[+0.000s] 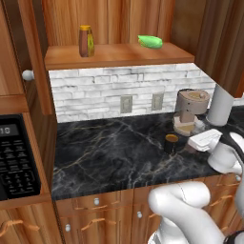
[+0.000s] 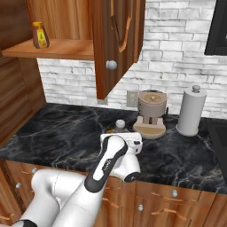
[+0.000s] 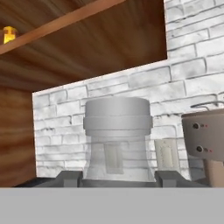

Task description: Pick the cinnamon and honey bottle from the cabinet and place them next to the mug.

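Grey-capped clear cinnamon shaker (image 3: pixel 117 140) at centre of hand view, pinched between two dark finger tips (image 3: pixel 68 178) of gripper (image 3: pixel 117 179). Small dark mug with orange top (image 1: pixel 171 142) on black marble counter (image 1: pixel 105 152), centre right of left base view. Amber yellow-capped honey bottle (image 1: pixel 86 41) upright on wooden cabinet shelf (image 1: pixel 114 57), upper left. Beige round appliance (image 2: pixel 151 113) by white brick wall.

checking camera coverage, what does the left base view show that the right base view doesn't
Left base view: the mug, a green item on the shelf, a microwave. Right base view: the cinnamon by its grey cap, an open cabinet door. Both: the honey bottle, coffee machine, paper towel roll.
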